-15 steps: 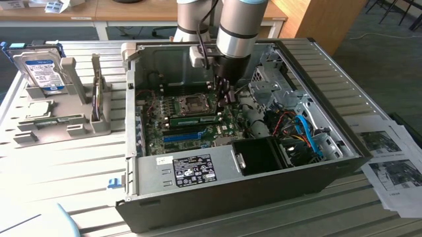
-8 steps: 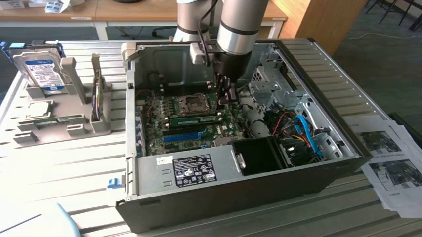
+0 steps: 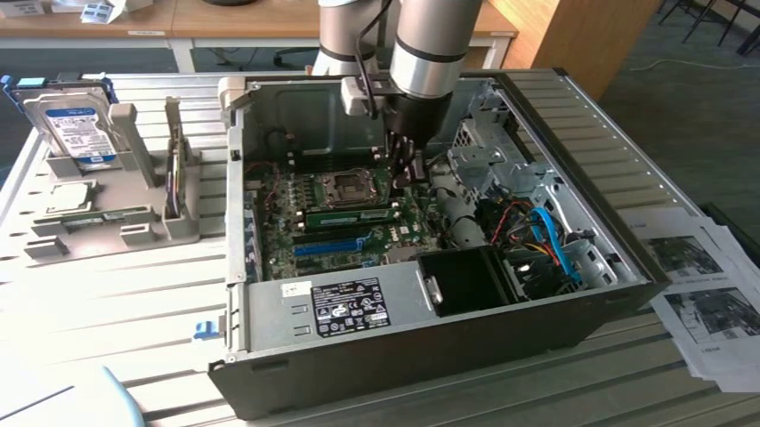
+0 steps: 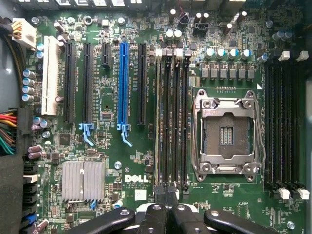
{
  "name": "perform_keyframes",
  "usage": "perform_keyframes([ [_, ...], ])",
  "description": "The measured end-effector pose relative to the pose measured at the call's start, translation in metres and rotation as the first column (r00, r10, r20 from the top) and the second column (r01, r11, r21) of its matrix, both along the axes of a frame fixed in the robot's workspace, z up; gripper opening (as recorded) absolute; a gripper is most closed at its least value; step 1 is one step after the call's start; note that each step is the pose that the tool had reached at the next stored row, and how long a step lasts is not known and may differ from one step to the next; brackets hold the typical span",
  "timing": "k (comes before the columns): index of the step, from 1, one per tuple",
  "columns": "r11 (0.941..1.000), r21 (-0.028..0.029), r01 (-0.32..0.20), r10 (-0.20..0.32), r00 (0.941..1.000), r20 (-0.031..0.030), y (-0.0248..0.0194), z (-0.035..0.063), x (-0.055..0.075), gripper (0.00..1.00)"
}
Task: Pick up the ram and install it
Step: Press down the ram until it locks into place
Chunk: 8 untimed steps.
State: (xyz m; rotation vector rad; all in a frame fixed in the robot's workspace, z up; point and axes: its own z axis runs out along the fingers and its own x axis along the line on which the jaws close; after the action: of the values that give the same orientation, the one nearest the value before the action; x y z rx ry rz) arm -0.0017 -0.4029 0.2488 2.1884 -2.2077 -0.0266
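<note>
Open PC case [image 3: 475, 302] on the counter [image 3: 142, 294], arm lowered inside, hand closed.

Hand [image 3: 408, 169]: down over the motherboard [image 4: 122, 161], close by the bare CPU socket [image 3: 351, 185]; in the wrist view its black fingers [image 4: 161, 195] meet with no gap between them at one end of the slots [image 4: 173, 117] beside the socket, and whether they pinch anything there I cannot tell. Ram [image 3: 351, 216]: a green stick lying in the slots at about 7 o'clock of the hand, just below the socket in the exterior view. Holder [image 3: 113, 222]: on the counter at 9 o'clock of the case, carrying a blue-labelled hard drive [image 3: 74, 132]. Papers [image 3: 707, 294]: on the counter at 3 o'clock of the case.
</note>
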Motion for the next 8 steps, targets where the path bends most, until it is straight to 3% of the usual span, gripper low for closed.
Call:
perform_keyframes([
  [8, 1.0000, -0.0001, 0.000, 0.000, 1.0000, 0.0045, 0.0000, 0.0000, -0.018, 0.09],
])
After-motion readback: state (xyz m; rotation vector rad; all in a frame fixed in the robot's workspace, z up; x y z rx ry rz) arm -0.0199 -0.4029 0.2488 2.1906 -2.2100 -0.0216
